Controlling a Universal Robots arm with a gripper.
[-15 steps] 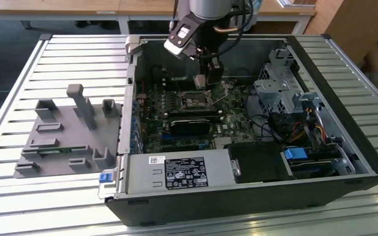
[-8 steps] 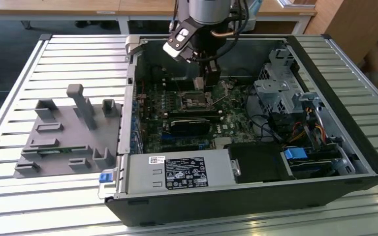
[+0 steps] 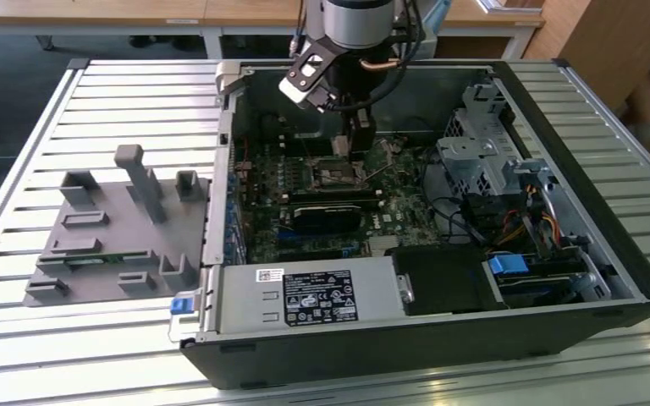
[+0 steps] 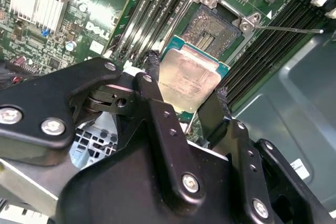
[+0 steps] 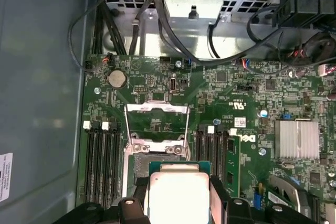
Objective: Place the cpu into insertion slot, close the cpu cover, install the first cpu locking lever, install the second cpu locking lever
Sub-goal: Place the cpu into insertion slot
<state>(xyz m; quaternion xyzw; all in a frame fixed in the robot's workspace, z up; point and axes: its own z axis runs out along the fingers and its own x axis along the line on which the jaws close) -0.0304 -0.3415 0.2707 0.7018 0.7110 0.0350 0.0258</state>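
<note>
Inside an open computer case (image 3: 438,359), the claw (image 4: 185,85) is clamped on two opposite edges of the cpu (image 4: 190,74). It hovers just beside and above the insertion slot (image 4: 218,24), whose cpu cover (image 5: 156,108) stands flipped open. Seating it well likely means keeping the chip level, squared to the slot, and unforced.

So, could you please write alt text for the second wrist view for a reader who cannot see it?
The gripper holds the cpu by two opposite edges, silvery face showing, close to the uncovered insertion slot on the green motherboard. Memory slots flank the slot, and a thin metal lever juts out beside it.
</note>
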